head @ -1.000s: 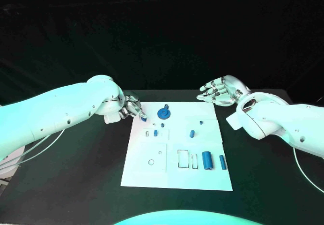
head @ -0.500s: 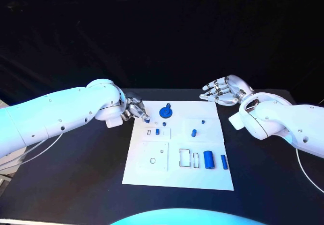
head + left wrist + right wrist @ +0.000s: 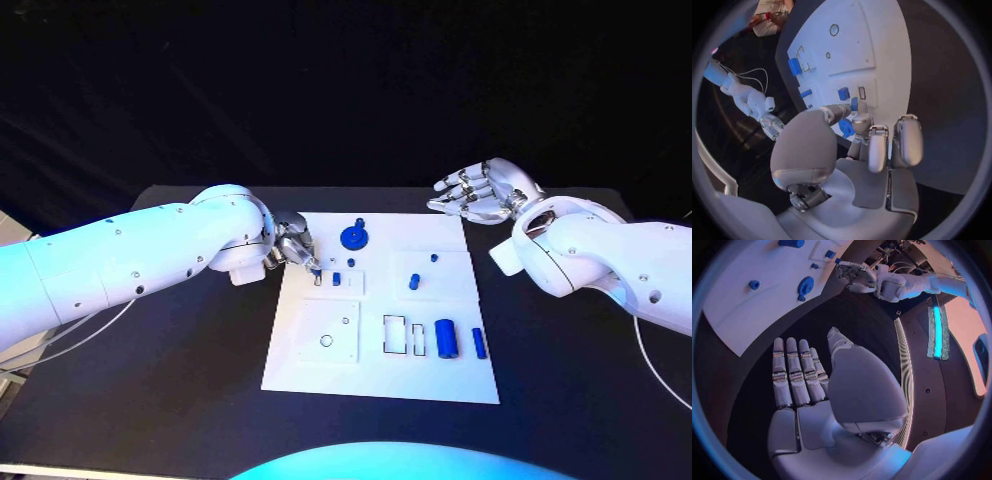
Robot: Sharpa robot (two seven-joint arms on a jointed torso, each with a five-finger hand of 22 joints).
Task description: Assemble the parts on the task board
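Fingers (image 3: 299, 250) of left hand (image 3: 289, 243) are pinching a small blue part (image 3: 846, 128) at task board (image 3: 378, 380) upper-left edge, frame centre-left. Right hand (image 3: 483, 192) is hovering released, upper right, off board. Insertion step probably underway; next needs alignment w/ a slot.

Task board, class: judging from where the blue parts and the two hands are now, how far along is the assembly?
Early, it seems. The round blue part stands at the task board's far edge, perhaps already placed. The left hand is at the board's far left corner, fingers by a small blue part; whether it grips it is unclear. The right hand hovers open off the board. The blue cylinders lie loose, and the outlined slot is unfilled.
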